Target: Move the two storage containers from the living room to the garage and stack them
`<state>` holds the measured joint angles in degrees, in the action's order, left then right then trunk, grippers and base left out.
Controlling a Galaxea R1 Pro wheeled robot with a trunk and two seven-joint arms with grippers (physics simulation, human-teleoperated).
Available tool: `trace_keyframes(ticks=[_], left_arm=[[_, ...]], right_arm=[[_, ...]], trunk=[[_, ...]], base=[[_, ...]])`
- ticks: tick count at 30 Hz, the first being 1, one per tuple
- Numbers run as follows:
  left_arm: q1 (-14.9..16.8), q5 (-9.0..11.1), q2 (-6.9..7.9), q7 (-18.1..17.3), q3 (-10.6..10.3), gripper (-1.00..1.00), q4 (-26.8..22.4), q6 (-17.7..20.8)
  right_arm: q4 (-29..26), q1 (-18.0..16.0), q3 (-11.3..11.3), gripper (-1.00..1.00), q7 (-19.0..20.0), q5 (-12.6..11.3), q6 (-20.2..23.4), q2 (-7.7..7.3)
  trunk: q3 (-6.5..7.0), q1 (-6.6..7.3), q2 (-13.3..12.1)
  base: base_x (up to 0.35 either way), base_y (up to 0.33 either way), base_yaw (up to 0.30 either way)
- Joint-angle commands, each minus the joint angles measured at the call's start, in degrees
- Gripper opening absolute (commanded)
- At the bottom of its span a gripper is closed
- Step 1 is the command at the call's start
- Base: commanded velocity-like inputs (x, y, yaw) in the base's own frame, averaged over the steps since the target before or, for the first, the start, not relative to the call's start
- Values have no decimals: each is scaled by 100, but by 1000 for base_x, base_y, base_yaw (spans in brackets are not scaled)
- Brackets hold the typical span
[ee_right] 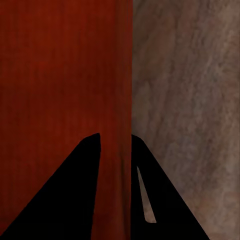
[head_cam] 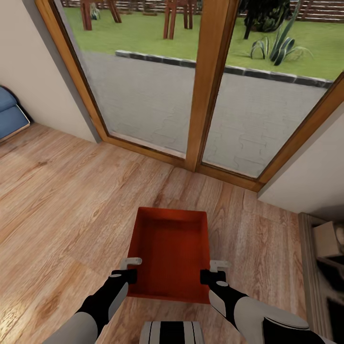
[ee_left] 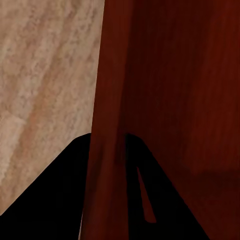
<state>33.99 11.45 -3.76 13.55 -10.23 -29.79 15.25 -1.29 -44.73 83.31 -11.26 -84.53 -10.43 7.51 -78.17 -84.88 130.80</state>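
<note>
Grippers, left gripper point(head_cam: 130, 270) and right gripper point(head_cam: 213, 271), are clamping one storage container point(head_cam: 169, 253) by opposite walls above the living room wood floor point(head_cam: 57, 200); carrying to the garage and stacking are remaining

The storage container point(head_cam: 169, 251) is a flat orange-red, darker inside. Floor point(head_cam: 62, 200) is light wood planks with streaky grain. Door frames point(head_cam: 210, 81) are warm brown wood, walls point(head_cam: 28, 71) beige, and a bit of blue sofa point(head_cam: 10, 112) far left.
</note>
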Motion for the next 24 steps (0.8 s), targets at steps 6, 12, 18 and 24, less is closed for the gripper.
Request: trace_keyframes(ticks=[6, 12, 18, 24], left_arm=[[3, -47, 7, 86, -29, -100, -18, 39], [3, -47, 7, 86, -32, -100, -18, 39], [3, -47, 7, 86, -32, -100, -18, 39], [3, -47, 7, 86, -32, -100, -18, 39]], right_arm=[[32, -1, 19, -100, -43, -151, -30, -4], [32, -1, 19, -100, -43, -151, -30, -4], [32, -1, 19, -100, -43, -151, -30, -4], [32, -1, 25, -100, -43, -151, -30, -4]], trunk=[[87, 111, -199], [194, 242, -440], [302, 374, -681], [410, 506, -921]], base=[[0, 0, 0], [0, 0, 0], [0, 0, 0], [0, 0, 0]])
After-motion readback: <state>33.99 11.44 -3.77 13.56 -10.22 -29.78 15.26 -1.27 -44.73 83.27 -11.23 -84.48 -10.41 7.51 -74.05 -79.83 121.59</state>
